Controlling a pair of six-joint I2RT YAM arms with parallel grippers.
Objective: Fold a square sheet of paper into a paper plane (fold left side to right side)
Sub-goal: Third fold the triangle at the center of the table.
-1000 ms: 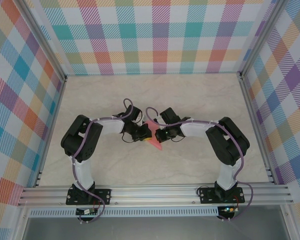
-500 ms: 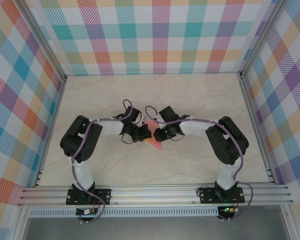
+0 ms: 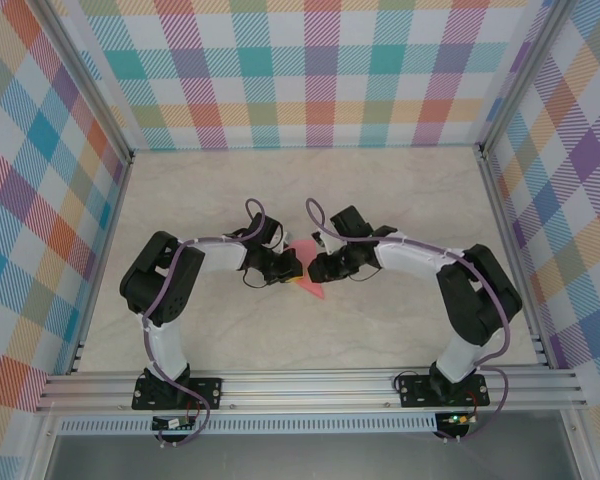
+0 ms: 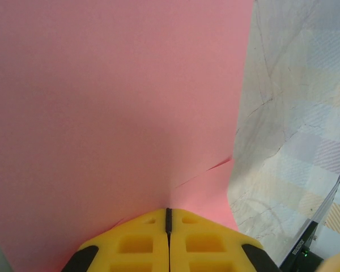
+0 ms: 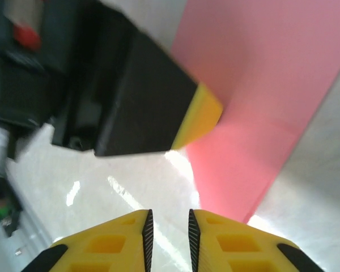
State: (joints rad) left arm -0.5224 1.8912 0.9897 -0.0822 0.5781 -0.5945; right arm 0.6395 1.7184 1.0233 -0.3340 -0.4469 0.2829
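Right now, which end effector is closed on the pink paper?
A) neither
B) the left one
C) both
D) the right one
B: the left end effector has its fingers shut together on the pink paper, while the right end effector shows a narrow gap with nothing in it.

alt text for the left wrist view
The left gripper, shut, pinches the lower edge of a pink paper that spreads up and left across the frame. A pale marbled table lies to its right.
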